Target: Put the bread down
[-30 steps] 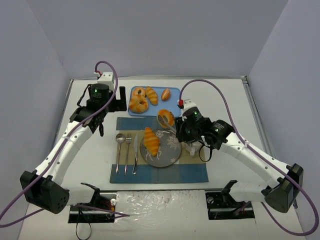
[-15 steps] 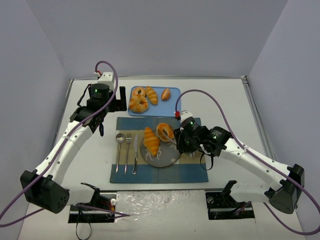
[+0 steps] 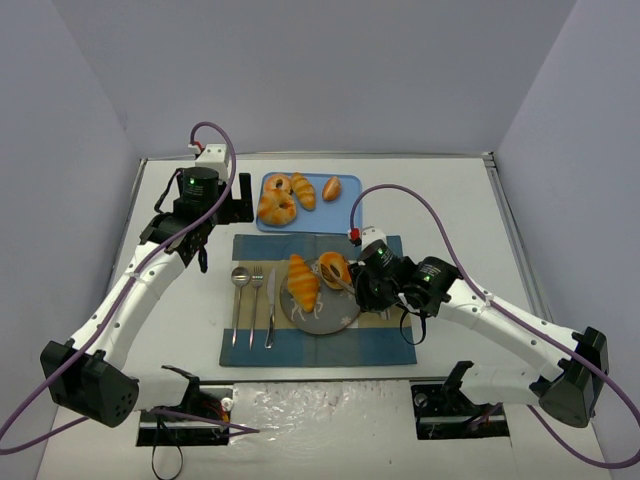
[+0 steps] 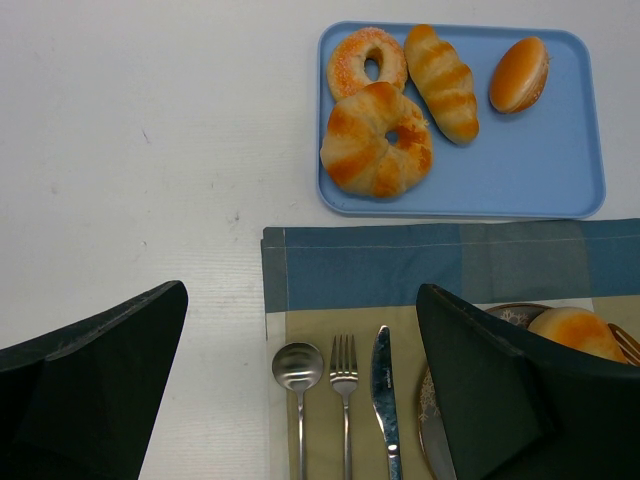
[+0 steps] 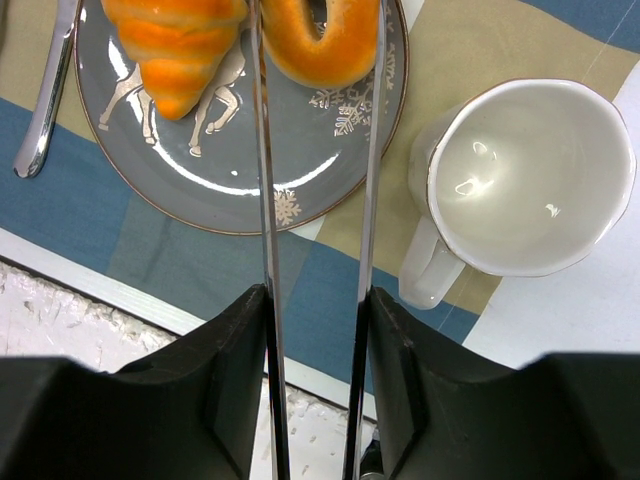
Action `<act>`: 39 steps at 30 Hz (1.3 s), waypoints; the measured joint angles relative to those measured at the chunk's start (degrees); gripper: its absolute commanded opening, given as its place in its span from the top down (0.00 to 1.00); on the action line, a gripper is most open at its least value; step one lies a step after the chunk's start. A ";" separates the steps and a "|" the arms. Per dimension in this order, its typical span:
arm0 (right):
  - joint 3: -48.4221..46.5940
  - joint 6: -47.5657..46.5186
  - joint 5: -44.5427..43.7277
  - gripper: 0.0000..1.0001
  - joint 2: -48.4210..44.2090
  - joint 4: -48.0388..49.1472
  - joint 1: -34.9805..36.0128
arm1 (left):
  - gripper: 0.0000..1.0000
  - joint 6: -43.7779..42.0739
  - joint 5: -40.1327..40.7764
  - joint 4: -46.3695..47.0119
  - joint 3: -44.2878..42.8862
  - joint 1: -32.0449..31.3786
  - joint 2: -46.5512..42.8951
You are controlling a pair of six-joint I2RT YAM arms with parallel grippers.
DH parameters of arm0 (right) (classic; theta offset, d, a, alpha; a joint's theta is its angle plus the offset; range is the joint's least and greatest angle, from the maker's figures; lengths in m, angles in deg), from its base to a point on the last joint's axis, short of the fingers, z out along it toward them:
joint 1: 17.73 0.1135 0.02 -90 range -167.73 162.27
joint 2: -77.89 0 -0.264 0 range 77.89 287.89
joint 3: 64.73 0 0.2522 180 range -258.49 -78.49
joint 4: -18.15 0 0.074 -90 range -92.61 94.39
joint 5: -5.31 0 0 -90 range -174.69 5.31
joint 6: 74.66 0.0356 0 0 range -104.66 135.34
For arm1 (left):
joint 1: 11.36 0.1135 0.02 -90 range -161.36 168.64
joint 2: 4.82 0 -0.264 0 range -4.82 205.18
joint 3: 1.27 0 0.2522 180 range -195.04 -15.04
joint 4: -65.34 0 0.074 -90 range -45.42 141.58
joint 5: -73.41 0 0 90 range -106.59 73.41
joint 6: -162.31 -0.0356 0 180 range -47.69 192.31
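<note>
Right gripper [image 5: 318, 325] clenched on tongs [image 5: 264, 200] pinching ring bread [image 5: 332, 55] at grey plate [image 5: 230, 150] far edge; left gripper [image 4: 300, 375] released

White surface [image 3: 450, 200]. Blue tray [image 4: 520, 170] flat at far middle. Plaid placemat [image 3: 380, 345] just nearer, far edge almost touching tray. White mug [image 5: 530, 180] upright, straddling placemat edge, partly on bare surface.

Orange ring-shaped bread [image 5: 330, 55] rests on the grey plate [image 5: 240, 170], between tongs [image 5: 266, 200].
</note>
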 measured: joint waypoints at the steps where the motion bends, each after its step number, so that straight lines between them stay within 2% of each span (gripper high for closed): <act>1: 0.00 0.06 -0.05 0.61 0.00 0.00 0.03 | 0.03 0.00 0.00 0.00 0.00 0.00 0.00; 9: 0.01 0.35 -0.75 0.54 0.00 0.00 0.07 | 0.03 0.00 0.00 0.00 0.00 0.00 0.00; 39: -1.41 0.58 -3.07 0.50 -0.33 -0.36 0.44 | 0.03 0.00 0.00 0.00 0.00 0.00 0.00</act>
